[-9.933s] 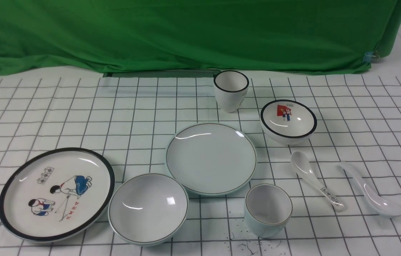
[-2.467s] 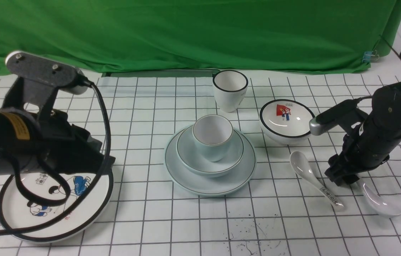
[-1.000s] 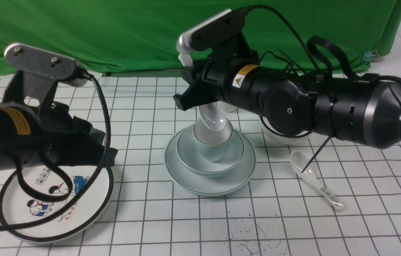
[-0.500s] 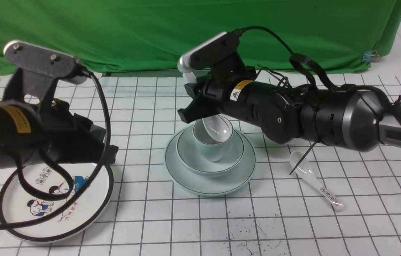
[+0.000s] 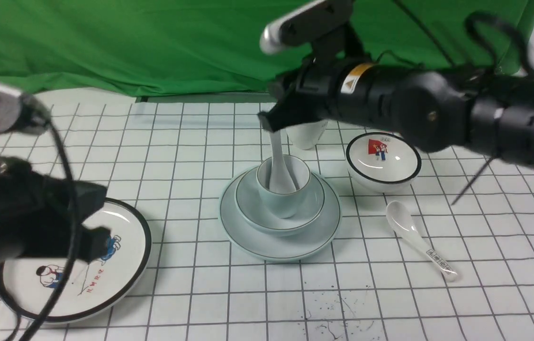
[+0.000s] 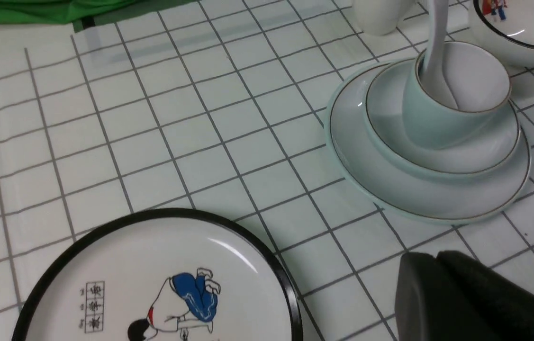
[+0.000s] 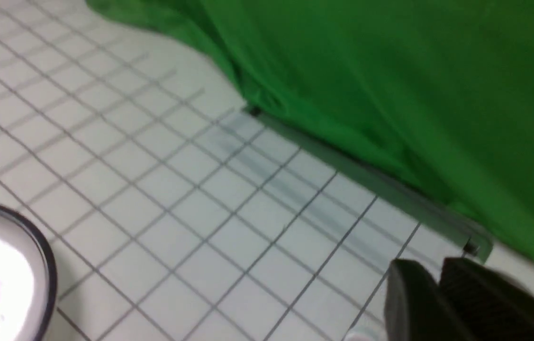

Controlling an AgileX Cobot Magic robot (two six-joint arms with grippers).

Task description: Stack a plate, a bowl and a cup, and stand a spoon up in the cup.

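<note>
"Two arms show in the front view; how does yours sit?"
"Your right arm (image 5: 437,113) reaches in from the right. Directly under the right gripper (image 5: 274,124) the spoon (image 5: 277,166) stands in the cup (image 5: 282,201), cup in the bowl (image 5: 248,203), bowl on the plate (image 5: 276,248). You cannot tell whether tip and handle touch."
"Left wrist?"
"Your left gripper (image 6: 430,258) is pinched closed, empty; bare cloth (image 6: 200,142) separates it from the plate's rim."
"Right wrist?"
"Fingers (image 7: 411,308) nearly together, nothing between them; ahead, open cloth runs to the curtain (image 7: 390,71) edge."
</note>
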